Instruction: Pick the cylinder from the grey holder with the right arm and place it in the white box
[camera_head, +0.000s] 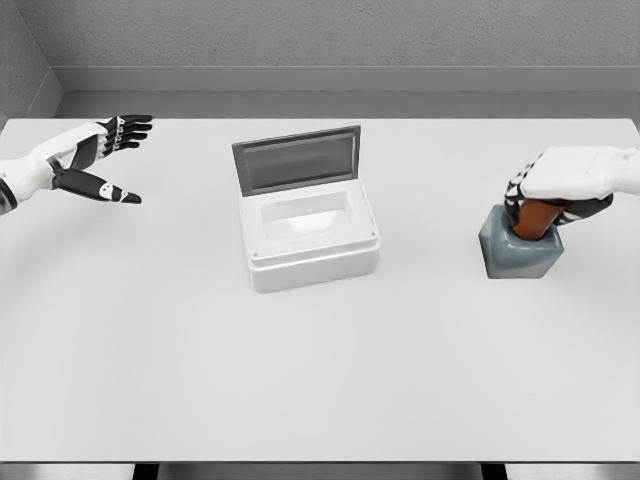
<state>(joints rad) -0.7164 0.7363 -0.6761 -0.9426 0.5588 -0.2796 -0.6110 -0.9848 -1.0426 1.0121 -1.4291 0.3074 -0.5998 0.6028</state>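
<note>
On a white table (320, 380), the robot's right hand (560, 185) is closing around a brown cylinder (538, 217) that is standing upright in a grey holder (520, 252) near the table's right edge. The fingers are curling down over the cylinder's top and upper sides, with the white back of the hand covering its upper end; only the cylinder's lower part is showing between the hand and the holder's rim. The cylinder is sitting in the holder's socket, not lifted clear of it. The right arm is reaching in from the picture's right edge at about the height of the holder.

Well apart to the left, near the middle of the table, a white box (310, 250) is sitting with its grey lid (297, 160) standing open and tilted back on the far side. The box's opening is facing up and its pale inside is showing. Bare tabletop is lying between the holder and the box, and the raised lid is standing on the far side of the box, not on the side facing the holder.

At the far left, the left hand (95, 160) is hovering over the table's far left corner, fingers spread and thumb held apart, holding nothing. A grey wall (330, 45) is running behind the table.
</note>
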